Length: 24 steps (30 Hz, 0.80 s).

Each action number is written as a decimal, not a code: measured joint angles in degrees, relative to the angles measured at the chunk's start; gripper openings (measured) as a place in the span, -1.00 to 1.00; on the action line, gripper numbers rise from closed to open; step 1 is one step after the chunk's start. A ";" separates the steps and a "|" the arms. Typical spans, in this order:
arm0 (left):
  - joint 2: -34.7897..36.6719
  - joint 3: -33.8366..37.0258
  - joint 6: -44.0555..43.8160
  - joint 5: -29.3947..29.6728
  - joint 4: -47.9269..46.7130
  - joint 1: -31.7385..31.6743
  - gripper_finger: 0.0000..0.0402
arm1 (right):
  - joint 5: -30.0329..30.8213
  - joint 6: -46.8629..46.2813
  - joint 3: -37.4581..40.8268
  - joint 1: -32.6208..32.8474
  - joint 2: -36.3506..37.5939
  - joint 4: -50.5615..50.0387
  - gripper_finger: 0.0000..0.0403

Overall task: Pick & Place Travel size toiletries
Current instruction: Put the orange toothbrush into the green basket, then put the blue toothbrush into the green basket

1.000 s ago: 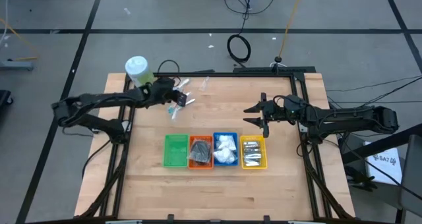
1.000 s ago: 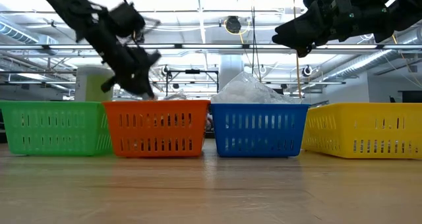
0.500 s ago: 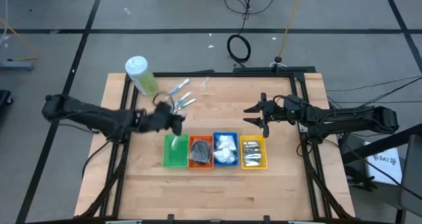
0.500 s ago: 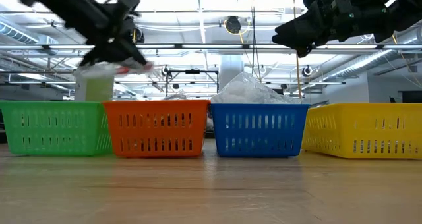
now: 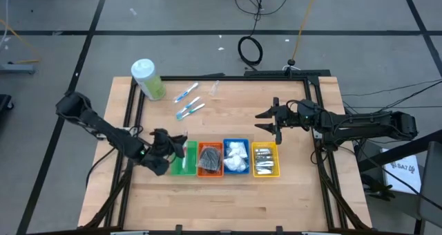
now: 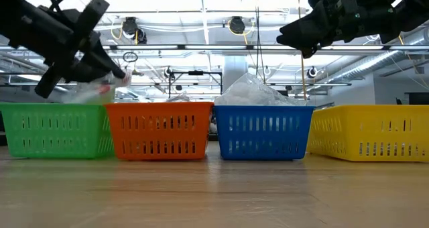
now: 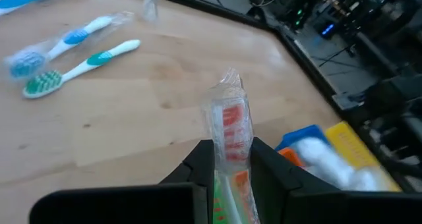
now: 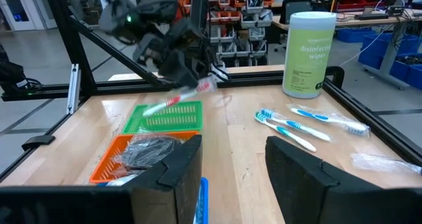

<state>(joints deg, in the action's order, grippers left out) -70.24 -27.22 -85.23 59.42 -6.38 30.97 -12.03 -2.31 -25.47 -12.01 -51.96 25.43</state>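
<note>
Spanning the scene, a wooden table holds four bins in a row: green bin, orange bin, blue bin and yellow bin. Near the far left corner stands a pale-green wipes bottle. The left gripper hangs over the green bin, fingers clamped on a clear-wrapped red-and-white toothbrush. The right gripper waits above the table behind the yellow bin, fingers spread apart. Two blue-and-white toothbrushes and one green-and-white toothbrush lie on the table near the bottle.
</note>
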 joint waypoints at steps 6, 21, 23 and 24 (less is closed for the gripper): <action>-3.78 0.00 0.78 -1.17 0.01 -0.03 -0.67 | -0.02 -0.68 0.00 0.00 0.00 0.02 -0.23; -4.72 0.00 1.26 -9.34 0.69 -2.61 0.03 | -0.02 -0.52 0.00 -0.02 0.00 -0.01 -0.23; -4.72 0.00 2.29 -9.95 0.67 -2.61 0.20 | -0.02 -0.50 0.00 0.00 0.00 -0.03 -0.23; -4.70 -0.02 2.85 -10.03 0.69 -2.61 0.27 | -0.02 -0.50 0.00 0.00 0.00 -0.03 -0.23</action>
<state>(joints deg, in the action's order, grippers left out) -74.94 -27.24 -82.38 49.39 -5.69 28.36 -12.05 -2.81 -25.47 -12.01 -51.96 25.41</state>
